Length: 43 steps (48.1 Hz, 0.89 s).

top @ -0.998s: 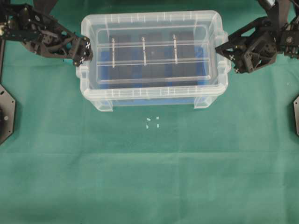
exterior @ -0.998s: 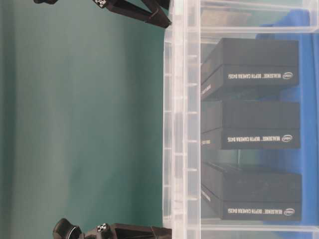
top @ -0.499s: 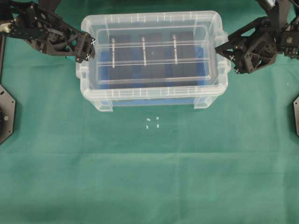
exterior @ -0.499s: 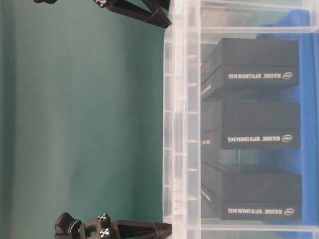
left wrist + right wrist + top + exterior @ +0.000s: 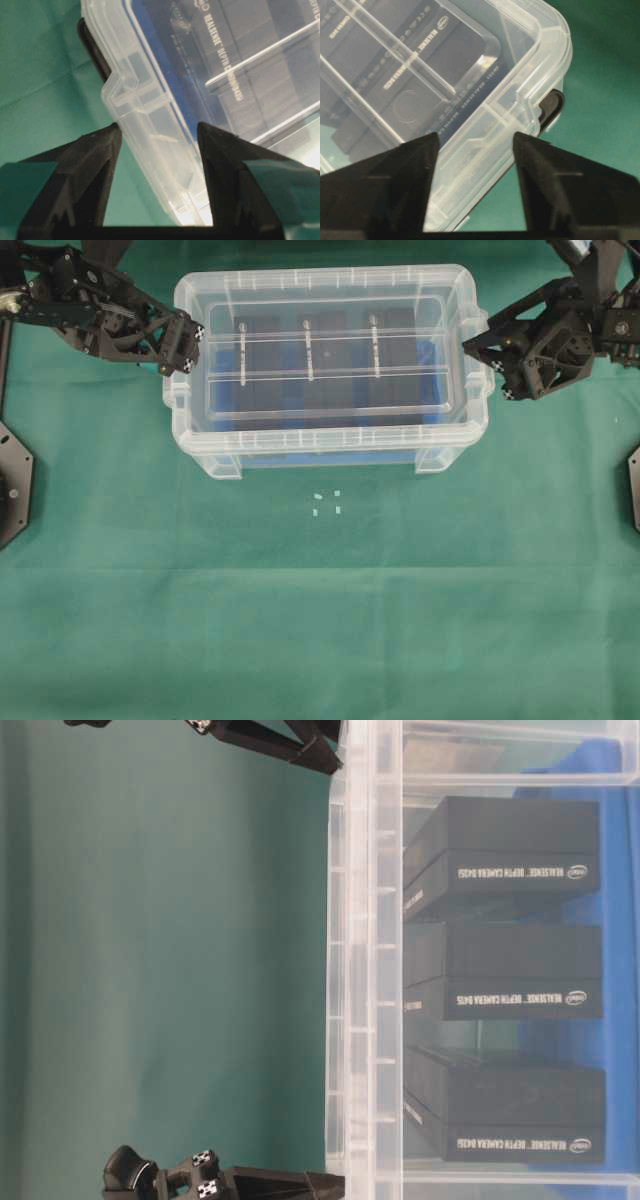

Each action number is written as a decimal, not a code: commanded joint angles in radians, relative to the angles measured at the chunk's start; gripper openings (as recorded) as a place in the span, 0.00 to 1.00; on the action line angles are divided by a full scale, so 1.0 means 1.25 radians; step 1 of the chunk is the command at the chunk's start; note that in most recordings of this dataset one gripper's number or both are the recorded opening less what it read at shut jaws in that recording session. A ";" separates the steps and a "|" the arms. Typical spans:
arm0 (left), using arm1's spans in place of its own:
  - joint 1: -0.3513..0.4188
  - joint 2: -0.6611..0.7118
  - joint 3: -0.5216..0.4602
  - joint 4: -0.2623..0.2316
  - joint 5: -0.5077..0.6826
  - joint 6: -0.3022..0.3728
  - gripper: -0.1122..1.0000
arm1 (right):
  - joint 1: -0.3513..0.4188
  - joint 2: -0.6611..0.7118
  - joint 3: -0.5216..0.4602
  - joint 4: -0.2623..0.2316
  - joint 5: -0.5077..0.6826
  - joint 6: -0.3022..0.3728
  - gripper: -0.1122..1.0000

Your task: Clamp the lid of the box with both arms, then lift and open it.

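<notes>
Two black claws straddle the end edges of a flat clear plastic lid sitting on its deep clear plastic box.

The left claw, teal-taped, has its fingers apart with the lid's ribbed left rim between them; whether they press it I cannot tell. The closed box stands at the far middle of the green cloth surface, near small white marks. Inside, on a blue bottom, lie three black blocks with white print. The right claw straddles the right rim likewise, contact unclear.
</notes>
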<state>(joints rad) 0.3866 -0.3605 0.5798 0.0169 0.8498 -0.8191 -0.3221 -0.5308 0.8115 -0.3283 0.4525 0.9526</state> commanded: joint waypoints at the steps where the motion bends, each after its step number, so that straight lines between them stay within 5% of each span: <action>1: -0.007 -0.025 -0.028 0.001 -0.004 0.004 0.52 | 0.000 -0.020 -0.021 -0.004 0.002 -0.001 0.54; 13: -0.012 -0.043 -0.050 0.005 -0.001 0.010 0.52 | 0.006 -0.042 -0.034 -0.004 0.015 -0.002 0.11; 43: -0.012 -0.072 -0.048 0.007 0.006 0.010 0.52 | 0.015 -0.085 -0.048 -0.011 0.059 -0.009 0.11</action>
<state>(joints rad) 0.3789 -0.4295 0.5400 0.0230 0.8606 -0.8099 -0.3053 -0.6105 0.7670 -0.3375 0.5062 0.9434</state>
